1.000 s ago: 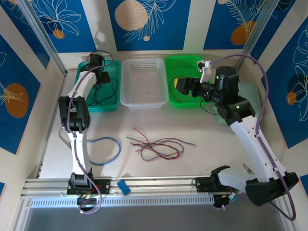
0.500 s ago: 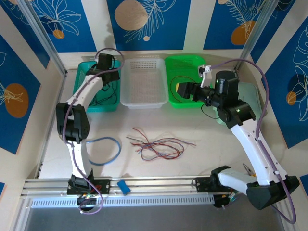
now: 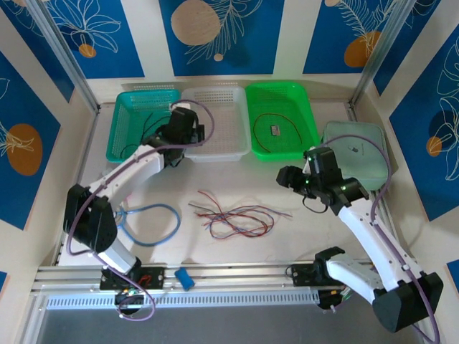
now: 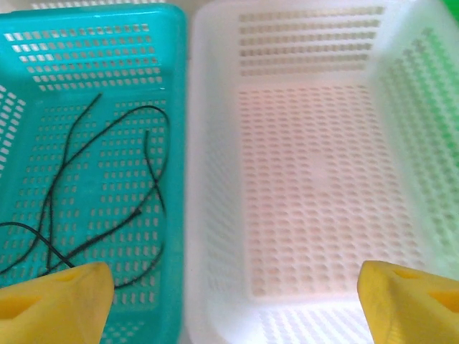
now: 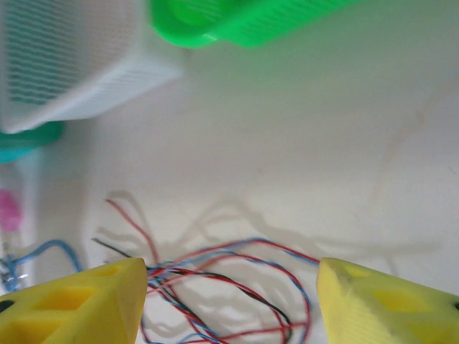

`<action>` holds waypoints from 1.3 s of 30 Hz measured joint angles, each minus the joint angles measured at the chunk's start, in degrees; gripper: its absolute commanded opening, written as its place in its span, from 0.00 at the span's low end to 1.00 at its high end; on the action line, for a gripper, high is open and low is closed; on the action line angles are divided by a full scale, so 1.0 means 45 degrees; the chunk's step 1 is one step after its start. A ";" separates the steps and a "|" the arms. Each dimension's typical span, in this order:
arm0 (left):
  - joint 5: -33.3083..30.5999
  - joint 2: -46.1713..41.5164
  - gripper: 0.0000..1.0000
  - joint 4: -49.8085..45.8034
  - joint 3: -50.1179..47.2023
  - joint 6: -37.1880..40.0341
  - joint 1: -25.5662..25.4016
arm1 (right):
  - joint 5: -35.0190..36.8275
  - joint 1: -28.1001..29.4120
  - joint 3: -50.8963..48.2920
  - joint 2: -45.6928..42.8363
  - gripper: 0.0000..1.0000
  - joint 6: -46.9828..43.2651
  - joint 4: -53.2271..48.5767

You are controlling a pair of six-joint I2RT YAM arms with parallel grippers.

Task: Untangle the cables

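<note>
Bench (image 3: 323, 222): plain cream.
Cables (image 3: 233, 218): mixed thin strands, red, black, pale grey-blue.
Teal basket (image 3: 147, 94): grid-perforated, with a black wire (image 4: 107, 179) inside.
White basket (image 3: 219, 92): translucent, same grid pattern.
Green basket (image 3: 310, 122): bright green, with a red wire loop (image 3: 276, 125) inside.
Hose (image 3: 171, 215): light blue.
Wall panels (image 3: 229, 36): deep blue, white leaf outlines, cream and orange discs.
Left arm (image 3: 136, 166), right arm (image 3: 376, 236): white links, black joints.
Left fingers (image 4: 57, 297), right fingers (image 5: 79, 304): yellow.
</note>
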 measured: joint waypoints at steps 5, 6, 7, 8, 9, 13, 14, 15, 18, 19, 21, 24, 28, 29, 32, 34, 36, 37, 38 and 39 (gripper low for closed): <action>-0.0277 -0.0772 0.88 -0.0053 -0.0675 -0.0175 -0.1695 | 0.0840 0.0000 -0.1049 -0.0078 0.61 0.1851 -0.0743; -0.0272 -0.0908 0.89 -0.0019 -0.0855 -0.0282 -0.1977 | 0.0879 0.0000 -0.1341 -0.0175 0.61 0.2210 -0.0767; -0.0238 -0.1069 0.88 -0.0015 -0.1078 -0.0398 -0.2263 | 0.0899 0.0000 -0.1710 -0.0330 0.60 0.2603 -0.0763; -0.0219 -0.1214 0.88 -0.0049 -0.1302 -0.0578 -0.2526 | 0.0894 0.0000 -0.2123 -0.0529 0.60 0.2992 -0.0724; -0.0219 -0.1316 0.88 -0.0063 -0.1481 -0.0714 -0.2715 | 0.0889 0.0000 -0.2443 -0.0690 0.59 0.3279 -0.0690; -0.0175 -0.1661 0.86 -0.0058 -0.2351 -0.1511 -0.3662 | 0.0840 -0.0024 -0.3677 -0.1205 0.56 0.4333 -0.0427; -0.0185 -0.1705 0.86 -0.0019 -0.2540 -0.1637 -0.3876 | 0.0845 -0.0039 -0.3891 -0.1243 0.55 0.4546 -0.0389; -0.0233 -0.1710 0.86 -0.0010 -0.2667 -0.1729 -0.4124 | 0.0845 -0.0063 -0.4051 -0.1253 0.54 0.4702 -0.0330; -0.0277 -0.1642 0.86 0.0005 -0.2812 -0.2006 -0.4974 | 0.0821 -0.0209 -0.4439 -0.1253 0.51 0.5100 0.0010; -0.0272 -0.1588 0.86 0.0049 -0.2812 -0.2089 -0.5217 | 0.0767 -0.0277 -0.4580 -0.1253 0.50 0.5183 0.0223; -0.0267 -0.1457 0.86 0.0155 -0.2817 -0.2307 -0.5552 | 0.0636 -0.0359 -0.4799 -0.1253 0.48 0.5309 0.0510; -0.0257 -0.1171 0.86 0.0257 -0.2866 -0.2623 -0.5911 | 0.0539 -0.0359 -0.5027 -0.1248 0.46 0.5571 0.0850; -0.0175 -0.0733 0.86 0.0437 -0.2880 -0.2929 -0.6169 | 0.0427 -0.0374 -0.5396 -0.1248 0.43 0.5882 0.1282; -0.0170 -0.0636 0.86 0.0486 -0.2880 -0.2963 -0.6188 | 0.0408 -0.0393 -0.5503 -0.1243 0.43 0.5940 0.1379; -0.0146 -0.0471 0.87 0.0588 -0.2880 -0.3041 -0.6217 | 0.0350 -0.0418 -0.5702 -0.1243 0.40 0.6057 0.1540; -0.0131 -0.0457 0.87 0.0612 -0.2880 -0.3045 -0.6246 | 0.0355 -0.0423 -0.5795 -0.1239 0.38 0.6120 0.1651; -0.0131 -0.0457 0.87 0.0661 -0.2875 -0.3045 -0.6271 | 0.0359 -0.0471 -0.5882 -0.1239 0.36 0.6183 0.1821; -0.0131 -0.0457 0.87 0.0665 -0.2875 -0.3045 -0.6285 | 0.0359 -0.0515 -0.5940 -0.1239 0.35 0.6203 0.1919; -0.0131 -0.0437 0.87 0.0665 -0.2875 -0.3045 -0.6285 | 0.0359 -0.0563 -0.5999 -0.1224 0.34 0.6237 0.2030; -0.0131 -0.0413 0.87 0.0670 -0.2871 -0.3045 -0.6290 | 0.0355 -0.0607 -0.6052 -0.1180 0.34 0.6266 0.2161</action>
